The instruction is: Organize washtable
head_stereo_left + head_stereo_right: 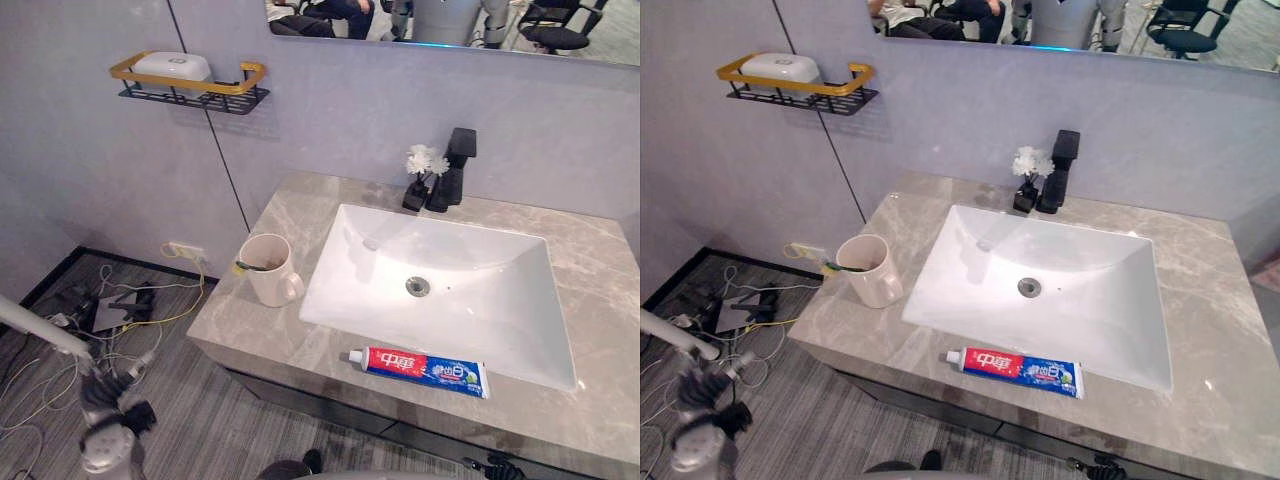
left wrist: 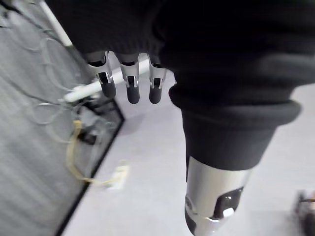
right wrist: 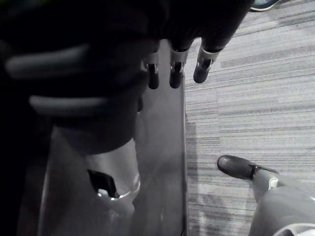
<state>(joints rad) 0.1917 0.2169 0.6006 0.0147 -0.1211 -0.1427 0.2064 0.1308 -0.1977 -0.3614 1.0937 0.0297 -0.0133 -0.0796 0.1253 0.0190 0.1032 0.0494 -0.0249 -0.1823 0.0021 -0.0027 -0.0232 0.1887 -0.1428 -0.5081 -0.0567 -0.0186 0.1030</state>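
Toothpaste tube (image 1: 420, 371) is lying flat on the washtable's (image 1: 235, 325) near edge, just in front of the sink (image 1: 500, 300). It is well apart from my left hand (image 2: 133, 87) and right hand (image 3: 176, 74), the left pointing level and the right hanging below counter level, both with fingers relaxed, slightly apart and holding nothing. Farther left, the cup (image 1: 268, 272) is standing upright beside the sink with a toothbrush (image 1: 256, 266) leaning inside, probably where the loose tube belongs, and the faucet (image 1: 455, 170) is standing at the back.

Glossy white ceramic sink (image 1: 520, 300) in veined, polished grey stone countertop (image 1: 600, 390).
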